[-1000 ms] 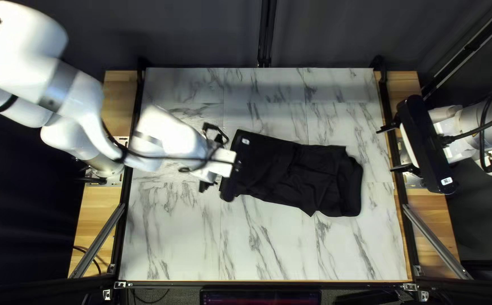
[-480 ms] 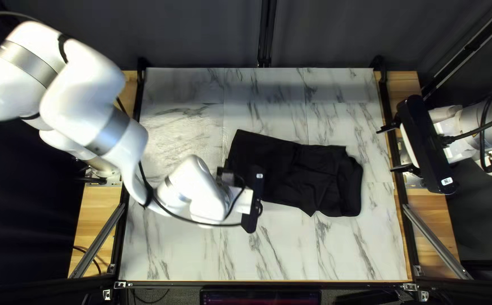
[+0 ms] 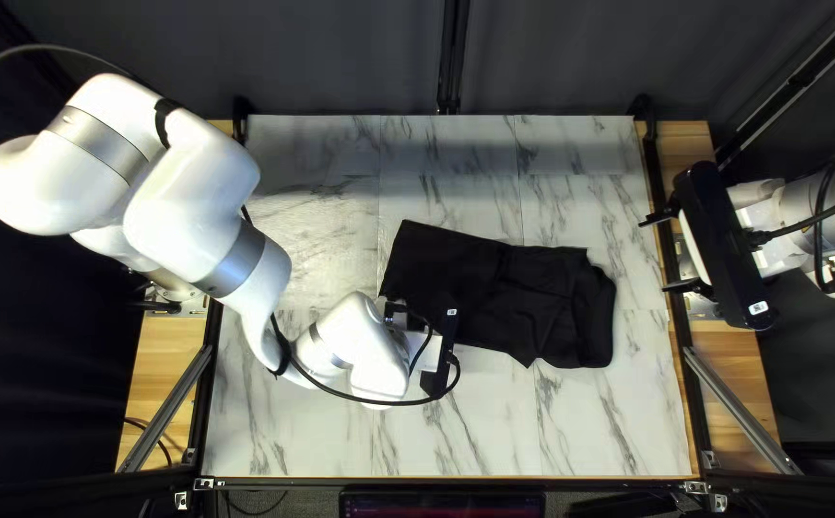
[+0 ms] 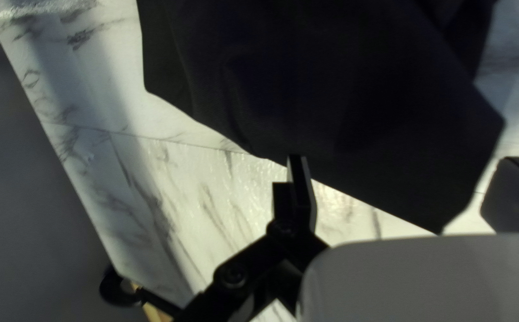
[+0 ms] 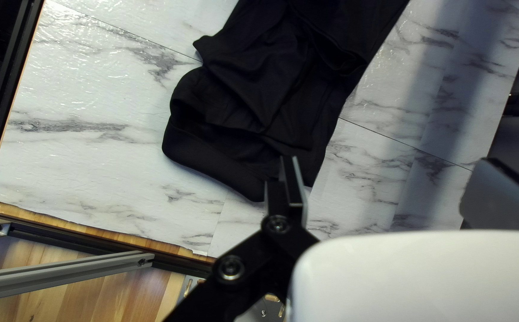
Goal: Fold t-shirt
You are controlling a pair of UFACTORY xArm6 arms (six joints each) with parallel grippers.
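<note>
The black t-shirt (image 3: 504, 293) lies as a long bundle across the table's middle, rumpled toward its right end. My left gripper (image 3: 417, 336) is over its near left corner, hiding that part; the fingers are hidden there. In the left wrist view the left gripper (image 4: 407, 188) stands open, with a corner of the t-shirt (image 4: 331, 101) ahead of and between its wide-apart fingers, not gripped. At the table's right edge my right gripper (image 3: 671, 253) is clear of the cloth. The right wrist view shows the right gripper (image 5: 393, 188) open, the rumpled t-shirt (image 5: 259, 95) ahead.
The marble-patterned table (image 3: 321, 441) has a dark metal frame (image 3: 678, 331) along its right side. My left arm (image 3: 197, 206) reaches in over the table's left half. A grey metal bar (image 3: 739, 408) slants beside the right edge.
My left gripper has moved toward the table's near edge and a little right, uncovering the t-shirt's far left corner. The right arm and the cloth look unmoved.
</note>
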